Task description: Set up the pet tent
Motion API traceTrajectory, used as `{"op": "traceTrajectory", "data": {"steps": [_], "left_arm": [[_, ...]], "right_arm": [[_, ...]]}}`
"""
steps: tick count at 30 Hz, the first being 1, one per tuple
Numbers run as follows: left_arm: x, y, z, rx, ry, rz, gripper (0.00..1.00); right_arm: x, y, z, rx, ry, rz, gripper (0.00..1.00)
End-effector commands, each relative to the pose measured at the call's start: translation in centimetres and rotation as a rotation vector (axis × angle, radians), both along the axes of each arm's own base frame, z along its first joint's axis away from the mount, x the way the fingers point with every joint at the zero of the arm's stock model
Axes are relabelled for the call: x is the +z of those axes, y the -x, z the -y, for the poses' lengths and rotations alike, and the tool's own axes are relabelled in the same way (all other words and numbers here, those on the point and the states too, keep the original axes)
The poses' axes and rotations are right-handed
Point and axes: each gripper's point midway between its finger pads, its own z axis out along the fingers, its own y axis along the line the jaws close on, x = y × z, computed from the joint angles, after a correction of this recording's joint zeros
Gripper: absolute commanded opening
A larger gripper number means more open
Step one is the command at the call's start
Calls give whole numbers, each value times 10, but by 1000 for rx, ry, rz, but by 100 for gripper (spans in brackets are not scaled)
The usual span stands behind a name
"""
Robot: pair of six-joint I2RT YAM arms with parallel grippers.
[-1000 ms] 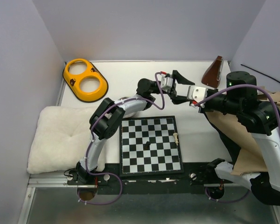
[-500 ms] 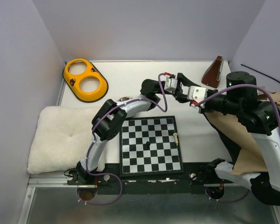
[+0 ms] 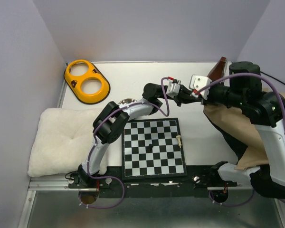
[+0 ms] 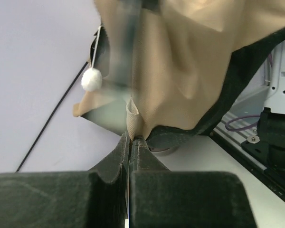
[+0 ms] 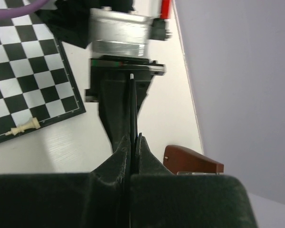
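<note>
The pet tent [image 3: 237, 128] is a slack tan heap with black lining at the table's right side, under my right arm. In the left wrist view its tan fabric [image 4: 190, 71] hangs close in front and a white pom-pom [image 4: 90, 80] dangles on a string. My left gripper [image 3: 184, 93] is shut on a small tan webbing tab [image 4: 131, 118] at the tent's edge. My right gripper [image 3: 195, 92], tip to tip with the left, is shut on a thin black pole [image 5: 132, 102] with a white end. The left gripper's fingers [image 5: 115, 109] stand just behind that pole.
A chessboard [image 3: 153, 147] lies at the front centre with a white piece [image 3: 180, 140] and a black piece [image 3: 149, 146] on it. A fluffy white cushion [image 3: 61, 140] lies front left, a yellow two-hole holder [image 3: 87, 80] back left, and a brown wedge [image 3: 219, 69] back right.
My left gripper went from wide open to shut on the tent's tab. My right gripper rose and drew toward the back, lifting the tent's fabric with it.
</note>
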Motion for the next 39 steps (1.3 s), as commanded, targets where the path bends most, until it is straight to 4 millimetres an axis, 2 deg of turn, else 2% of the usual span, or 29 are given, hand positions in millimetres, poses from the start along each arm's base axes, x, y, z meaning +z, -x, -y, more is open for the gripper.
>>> {"op": "traceTrajectory", "data": {"steps": [1,5,11,14,17,20,26,32,34,39], "left_arm": [[9,8,-44,14,134,211,0],[-3,-14,-60,69,89,173,0],[-8,-55,-88,177,51,151,0],[-10,-66,-100,202,35,161,0],[-11,-67,-107,214,33,172,0],[-7,-57,-114,203,48,205,0],[9,-28,-117,162,70,241,0],[29,-2,-127,134,73,255,0],[30,5,-133,129,62,245,0],[26,17,-141,109,28,205,0]], "right_arm": [[11,-2,43,-210,107,-47,1],[10,2,50,-219,175,-97,1],[10,7,68,-190,295,-12,1],[-12,15,76,-155,379,-31,1],[-34,13,83,-198,418,-79,1],[-37,1,81,-238,398,-61,1],[-45,-23,58,-180,367,-41,1],[-40,-60,62,-180,489,148,1],[-38,-63,64,-168,523,192,1],[-47,-60,70,-133,593,241,1]]}}
